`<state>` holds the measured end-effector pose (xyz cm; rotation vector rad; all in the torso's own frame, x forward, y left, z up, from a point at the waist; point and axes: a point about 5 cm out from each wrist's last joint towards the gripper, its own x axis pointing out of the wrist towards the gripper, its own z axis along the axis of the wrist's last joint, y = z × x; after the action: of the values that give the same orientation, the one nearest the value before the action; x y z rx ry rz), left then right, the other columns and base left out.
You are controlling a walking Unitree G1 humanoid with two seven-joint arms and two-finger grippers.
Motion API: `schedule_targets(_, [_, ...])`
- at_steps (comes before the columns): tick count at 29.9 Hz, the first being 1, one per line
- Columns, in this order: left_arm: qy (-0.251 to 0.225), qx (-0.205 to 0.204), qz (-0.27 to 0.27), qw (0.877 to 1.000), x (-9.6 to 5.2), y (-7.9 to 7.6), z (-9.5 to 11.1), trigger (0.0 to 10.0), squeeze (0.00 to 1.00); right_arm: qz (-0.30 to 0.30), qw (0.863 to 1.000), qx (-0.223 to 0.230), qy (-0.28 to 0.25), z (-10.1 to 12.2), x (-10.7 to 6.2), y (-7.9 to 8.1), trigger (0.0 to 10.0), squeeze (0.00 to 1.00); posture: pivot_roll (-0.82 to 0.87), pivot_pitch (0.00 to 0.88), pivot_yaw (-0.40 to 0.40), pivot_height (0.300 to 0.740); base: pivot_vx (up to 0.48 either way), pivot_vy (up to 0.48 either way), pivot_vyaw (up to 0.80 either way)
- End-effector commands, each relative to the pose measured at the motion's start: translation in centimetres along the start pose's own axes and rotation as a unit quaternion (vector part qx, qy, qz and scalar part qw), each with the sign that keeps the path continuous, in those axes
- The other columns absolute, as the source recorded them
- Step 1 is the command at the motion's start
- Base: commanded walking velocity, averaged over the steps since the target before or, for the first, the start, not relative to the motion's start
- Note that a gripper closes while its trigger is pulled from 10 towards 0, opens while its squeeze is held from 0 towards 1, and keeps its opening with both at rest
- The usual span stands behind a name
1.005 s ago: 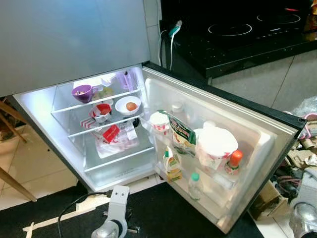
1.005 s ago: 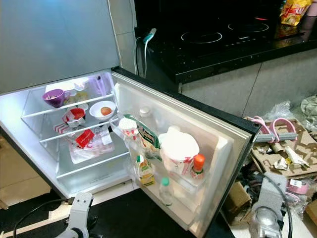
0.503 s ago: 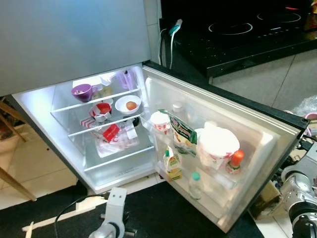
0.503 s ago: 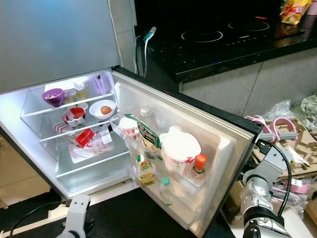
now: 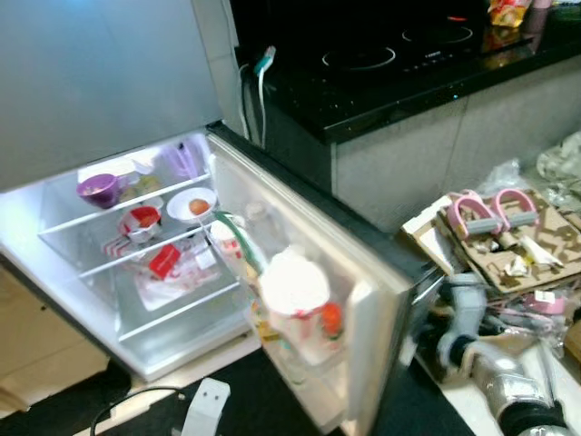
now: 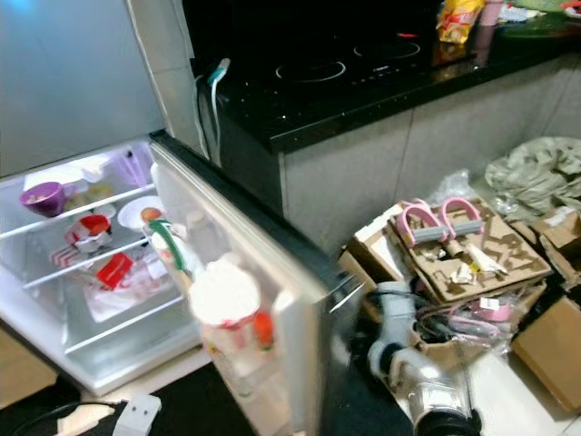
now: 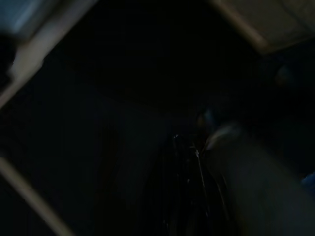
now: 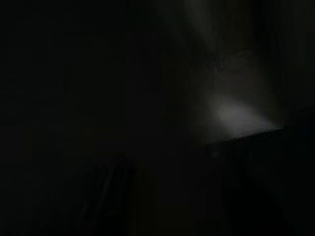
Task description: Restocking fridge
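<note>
Left eye view: fridge door (image 5: 363, 318) half-open, edge toward cam; right gripper (image 5: 436, 313) behind it, grip unclear.

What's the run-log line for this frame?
phase: closing fridge | white fridge door: partly open, shelves stocked | right arm: behind door's outer face | right claw: hidden | left arm: low, idle | purple cup: top shelf

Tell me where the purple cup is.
In the eye views, the purple cup sits on the fridge's top shelf at the robot's left, above and left of the white bowl holding something orange.
</note>
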<state>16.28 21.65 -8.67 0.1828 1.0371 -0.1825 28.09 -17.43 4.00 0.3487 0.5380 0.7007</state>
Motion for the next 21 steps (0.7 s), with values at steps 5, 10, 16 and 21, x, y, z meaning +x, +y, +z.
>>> schedule_targets(5, [0.072, -0.025, 0.043, 0.996, -0.7, 0.6, -3.6, 10.0, 0.0, 0.181, 0.968, 0.092, -0.151, 5.4, -0.6, 5.6, 10.0, 0.0, -0.19, 0.086, 0.093, 0.74, 0.0, 0.0, 0.0])
schedule_targets(10, [0.088, -0.059, 0.054, 0.993, -0.9, 0.2, -4.5, 10.0, 0.0, -0.079, 0.98, 0.132, -0.126, 2.2, -0.5, -2.1, 10.0, 0.0, -0.18, 0.081, 0.087, 0.74, 0.0, 0.0, 0.0])
schedule_targets(16, [0.098, -0.059, 0.046, 0.992, -0.8, -0.5, -4.8, 10.0, 0.0, -0.378, 0.917, 0.106, 0.076, -7.1, -5.6, -6.6, 10.0, 0.0, -0.17, 0.075, 0.087, 0.74, 0.0, 0.0, 0.0])
schedule_targets(21, [0.092, -0.064, 0.044, 0.993, -0.8, -0.2, -4.6, 10.0, 0.0, -0.407, 0.901, 0.105, 0.104, -9.1, -6.9, -6.5, 10.0, 0.0, -0.17, 0.076, 0.089, 0.74, 0.0, 0.0, 0.0])
